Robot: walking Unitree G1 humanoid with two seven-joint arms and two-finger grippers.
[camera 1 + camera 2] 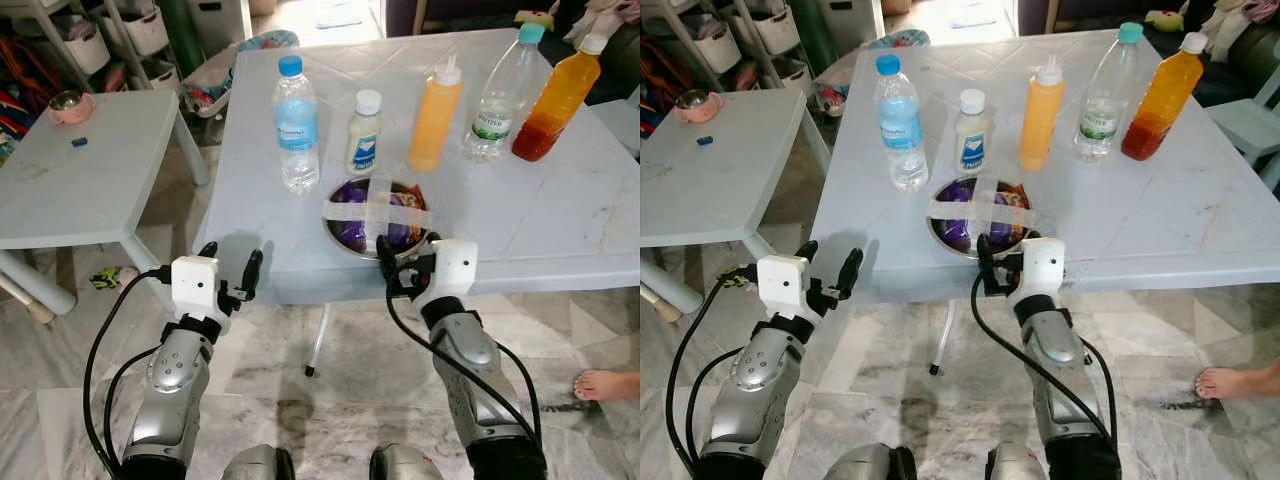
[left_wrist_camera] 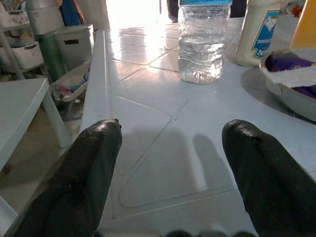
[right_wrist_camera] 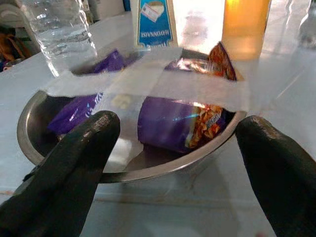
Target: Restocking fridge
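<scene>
The released right gripper (image 1: 405, 252) is hovering at the table's (image 1: 560, 230) near edge, facing a taped steel bowl (image 3: 34, 143) of glossy purple packets (image 3: 163, 129); the released left gripper (image 1: 228, 265) is waiting beside the near-left corner.

On the table (image 1: 560, 230), five bottles (image 1: 432, 115) stand behind a bowl (image 1: 340, 235) holding what look like packets (image 3: 168, 123).

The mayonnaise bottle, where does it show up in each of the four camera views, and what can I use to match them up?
Left eye view: mayonnaise bottle stands mid-table, behind the steel bowl.
Right eye view: the same place, slightly left of centre.
Left wrist view: upper right, cut off at the top.
Right wrist view: top centre, label reading MAYONNAISE.
Shared landmark: the blue-capped water bottle just to its left.
</scene>
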